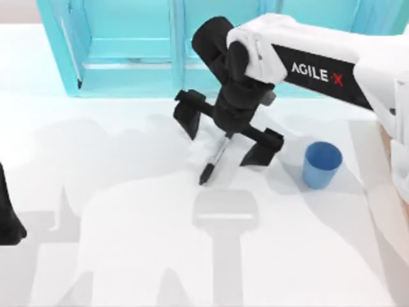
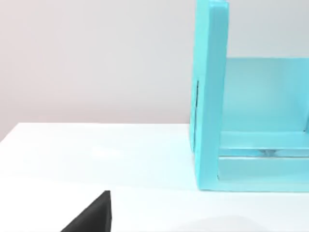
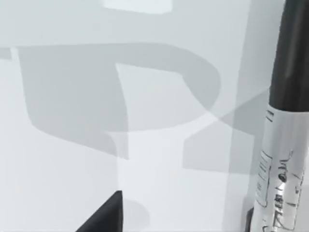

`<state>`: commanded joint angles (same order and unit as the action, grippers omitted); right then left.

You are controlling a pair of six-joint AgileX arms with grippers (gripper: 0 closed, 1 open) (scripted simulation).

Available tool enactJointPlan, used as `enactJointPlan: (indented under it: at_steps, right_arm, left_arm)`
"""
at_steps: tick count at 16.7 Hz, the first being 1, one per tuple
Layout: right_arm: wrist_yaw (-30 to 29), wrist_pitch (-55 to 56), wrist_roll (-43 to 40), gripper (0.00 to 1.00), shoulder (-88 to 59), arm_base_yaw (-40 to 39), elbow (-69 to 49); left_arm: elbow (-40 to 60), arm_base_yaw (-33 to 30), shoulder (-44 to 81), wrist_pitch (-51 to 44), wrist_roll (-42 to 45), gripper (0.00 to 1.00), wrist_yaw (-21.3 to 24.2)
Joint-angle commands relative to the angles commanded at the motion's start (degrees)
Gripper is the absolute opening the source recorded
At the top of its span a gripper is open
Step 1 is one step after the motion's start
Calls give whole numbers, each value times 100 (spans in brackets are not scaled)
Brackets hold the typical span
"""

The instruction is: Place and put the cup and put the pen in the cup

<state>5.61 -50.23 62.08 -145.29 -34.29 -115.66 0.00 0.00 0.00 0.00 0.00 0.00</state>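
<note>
The right arm (image 1: 332, 64) has a glossy white shell bearing a black panel marked "AGILE X" in white letters with a red X. Its wrist housing (image 1: 220, 48) and two-finger gripper (image 1: 227, 131) are matte black. The left arm (image 1: 7, 217) is black.

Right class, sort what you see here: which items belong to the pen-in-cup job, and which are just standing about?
Belongs to the job:
pen, between the open fingers of the right claw
cup, upright on the table

Just standing about:
turquoise shelf unit
left arm, parked at the table's left edge
</note>
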Motion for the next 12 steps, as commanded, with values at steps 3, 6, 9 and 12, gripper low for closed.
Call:
enactJointPlan:
  at_steps: [3, 6, 9, 12]
  right_arm:
    - [0, 0, 0, 47, 0, 0, 0]
    - [0, 0, 0, 25, 0, 0, 0]
    - [0, 0, 0, 2, 0, 0, 0]
    - [0, 0, 0, 0, 0, 0, 0]
  left_arm:
    - [0, 0, 0, 0, 0, 100, 0]
    - [0, 0, 0, 0, 0, 100, 0]
    - [0, 0, 0, 0, 0, 100, 0]
    - [0, 0, 0, 0, 0, 100, 0]
